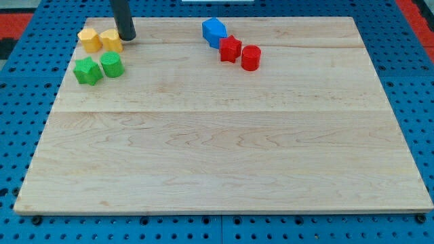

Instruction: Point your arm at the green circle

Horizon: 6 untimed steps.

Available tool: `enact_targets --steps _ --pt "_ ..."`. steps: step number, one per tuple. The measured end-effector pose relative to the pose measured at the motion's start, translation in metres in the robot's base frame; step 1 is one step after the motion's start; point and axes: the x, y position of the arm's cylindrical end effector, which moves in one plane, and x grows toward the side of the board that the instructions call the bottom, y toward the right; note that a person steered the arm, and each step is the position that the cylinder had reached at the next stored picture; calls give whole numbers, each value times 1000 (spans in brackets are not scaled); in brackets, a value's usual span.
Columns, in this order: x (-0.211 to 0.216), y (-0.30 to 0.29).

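The green circle (112,65) is a short green cylinder near the view's top left of the wooden board (224,156). A green star (87,70) touches its left side. My tip (127,38) is the lower end of a dark rod coming down from the view's top edge. It rests on the board just up and to the right of the green circle, a small gap away, and right next to a yellow block (111,41).
A second yellow block (89,39) sits left of the first. A blue block (214,31), a red star (230,49) and a red cylinder (251,57) cluster at the top middle. Blue pegboard (413,81) surrounds the board.
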Motion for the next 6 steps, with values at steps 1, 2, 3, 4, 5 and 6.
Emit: enact_targets --steps 1,2,3,4,5,6 --pt "0 0" --pt "7 27" --pt "53 57" --pt "86 60" --pt "105 39" --pt "113 36"
